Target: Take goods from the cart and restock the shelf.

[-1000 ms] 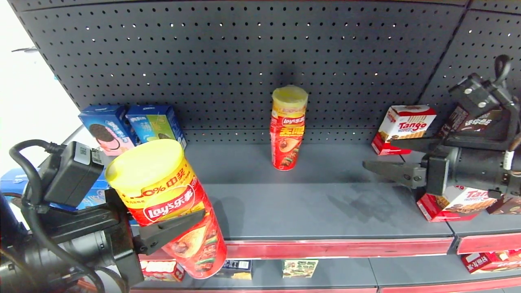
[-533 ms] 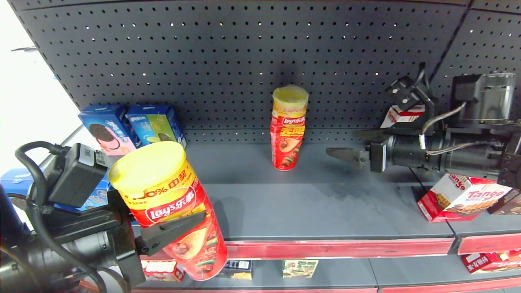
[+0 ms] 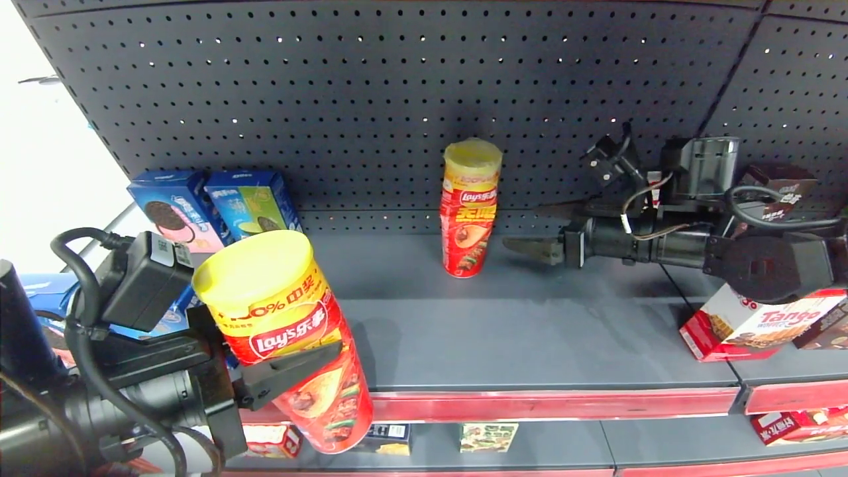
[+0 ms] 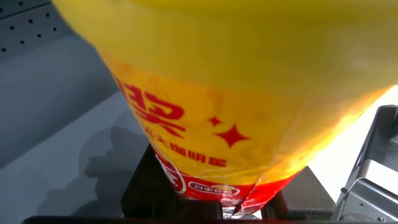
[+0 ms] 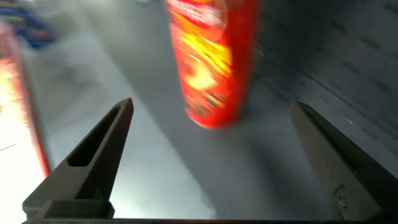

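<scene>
The jaws of the left gripper [image 3: 298, 364] are closed on a tilted chips can [image 3: 278, 318] at 8 o'clock, in front of the shelf [image 3: 503, 344] edge. The right gripper [image 3: 523, 226], jaws wide, is near the standing can [image 3: 469, 212], at its 3 o'clock.

My left tool [image 3: 295, 358], far finger hidden behind the held chips can [image 3: 281, 311], standing can [image 5: 214, 62] blurred, top cut off in my right wrist view, wafer boxes [image 3: 762, 324] partly behind my right arm [image 3: 662, 246], lower-shelf packs [image 3: 488, 437], perhaps snacks, too small to tell.
</scene>
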Robot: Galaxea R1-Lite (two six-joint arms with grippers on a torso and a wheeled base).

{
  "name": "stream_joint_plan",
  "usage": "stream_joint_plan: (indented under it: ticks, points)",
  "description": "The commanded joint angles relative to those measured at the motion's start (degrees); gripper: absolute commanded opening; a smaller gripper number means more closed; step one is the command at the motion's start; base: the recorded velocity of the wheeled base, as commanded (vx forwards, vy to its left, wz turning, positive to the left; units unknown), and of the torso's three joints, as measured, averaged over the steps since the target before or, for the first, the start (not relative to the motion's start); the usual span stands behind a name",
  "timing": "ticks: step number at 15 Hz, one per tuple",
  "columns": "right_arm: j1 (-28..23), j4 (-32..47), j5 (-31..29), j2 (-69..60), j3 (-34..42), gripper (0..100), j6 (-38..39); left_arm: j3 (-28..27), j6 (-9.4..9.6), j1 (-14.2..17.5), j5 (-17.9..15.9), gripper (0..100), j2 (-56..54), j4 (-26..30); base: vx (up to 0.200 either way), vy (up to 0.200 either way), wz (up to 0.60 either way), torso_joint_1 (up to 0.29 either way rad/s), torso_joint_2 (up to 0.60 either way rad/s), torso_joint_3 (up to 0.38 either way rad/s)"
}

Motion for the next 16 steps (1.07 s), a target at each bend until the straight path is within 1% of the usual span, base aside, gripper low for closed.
stream_joint_plan:
  ticks: [1, 3, 4, 7, 8, 16]
  points:
    - [-0.6, -0.1, 2.7, 3.7, -2.7, 100, -0.1, -0.1, 0.01, -0.1, 0.0, 0, 0.6, -0.2, 0.000, 0.000, 0.00, 0.000, 0.00, 0.000]
    - [-1.6, -1.7, 13.5, 6.9, -6.3, 100, -0.5, 0.6, 0.01, -0.4, 0.0, 0, 0.3, -0.2, 0.000, 0.000, 0.00, 0.000, 0.00, 0.000]
    - [-2.1, -1.9, 15.2, 7.8, -7.7, 100, -0.6, 0.6, 0.01, -0.4, 0.0, 0, 0.3, -0.2, 0.000, 0.000, 0.00, 0.000, 0.00, 0.000]
    - [-2.7, -1.9, 16.5, 9.5, -9.9, 100, -0.6, 0.4, -0.07, -0.5, -0.1, 0, 0.4, -0.2, 0.000, 0.000, 0.00, 0.000, 0.00, 0.000]
    - [-3.0, -1.9, 17.2, 11.1, -12.0, 100, -0.6, 0.5, -0.07, -0.5, -0.1, 0, 0.5, -0.2, 0.000, 0.000, 0.00, 0.000, 0.00, 0.000]
    - [-2.7, -2.1, 17.2, 18.4, -18.9, 100, -0.5, 0.6, -0.07, -0.3, -0.1, 0, 0.6, -0.2, 0.000, 0.000, 0.00, 0.000, 0.00, 0.000]
